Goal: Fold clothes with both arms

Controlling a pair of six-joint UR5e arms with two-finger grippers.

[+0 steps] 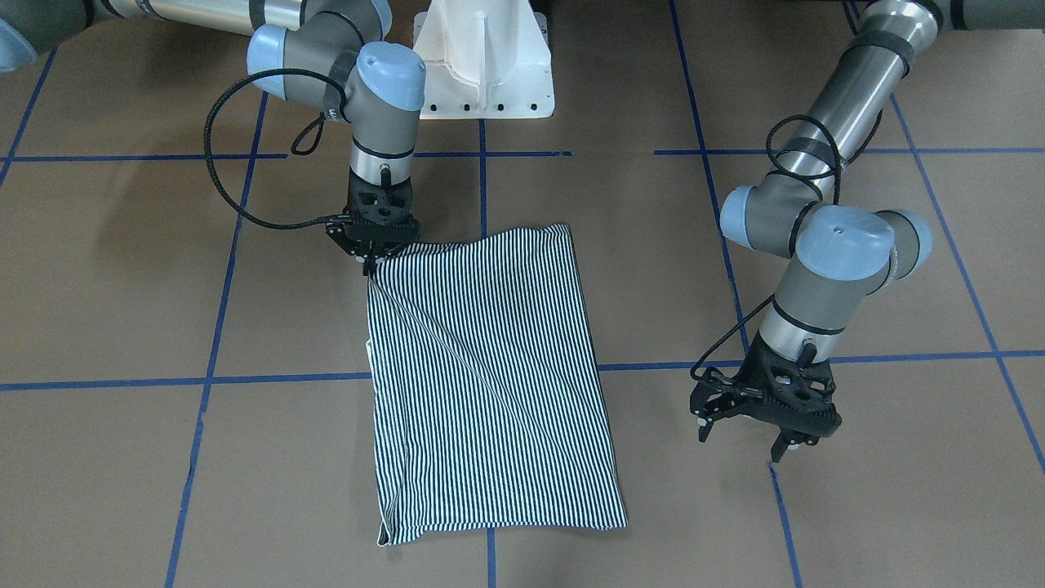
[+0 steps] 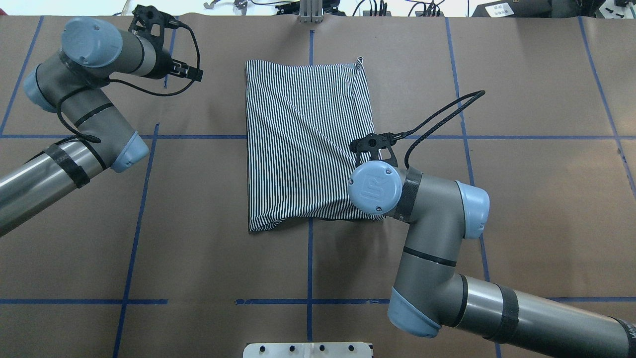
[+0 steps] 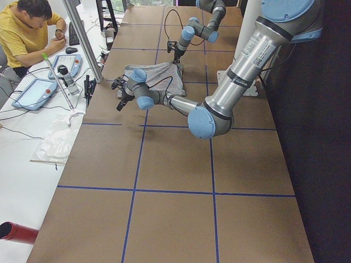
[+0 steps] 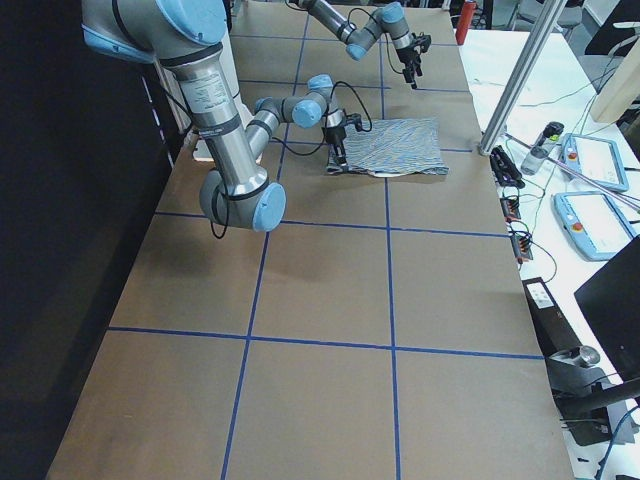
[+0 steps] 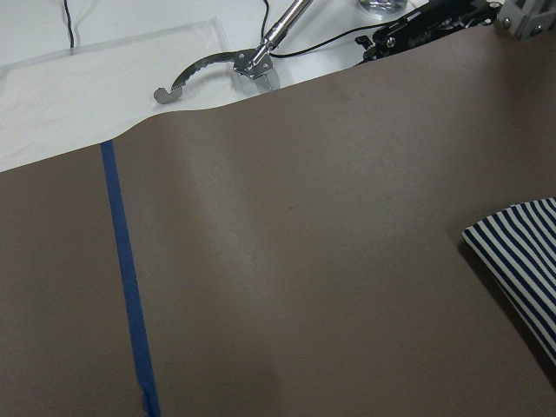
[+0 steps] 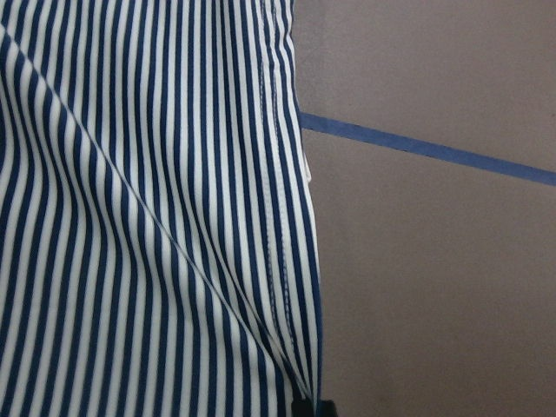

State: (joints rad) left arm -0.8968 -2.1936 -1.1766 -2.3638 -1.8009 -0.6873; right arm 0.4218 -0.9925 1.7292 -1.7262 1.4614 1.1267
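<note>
Shirt (image 1: 490,384) lies on the table (image 1: 122,286), midway along it and toward the operators' edge. Right gripper (image 1: 371,260) sits at the shirt's robot-side corner, on the robot's right. Left gripper (image 1: 744,433) stands clear of the shirt on the robot's left, near the operators' edge. Pedestal (image 1: 483,57) is centred at the robot-side edge.

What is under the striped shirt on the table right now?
The striped shirt lies on the brown table; a blue tape line runs under it. A pale sliver peeks out at one edge. Whatever lies between its folded layers is covered.
</note>
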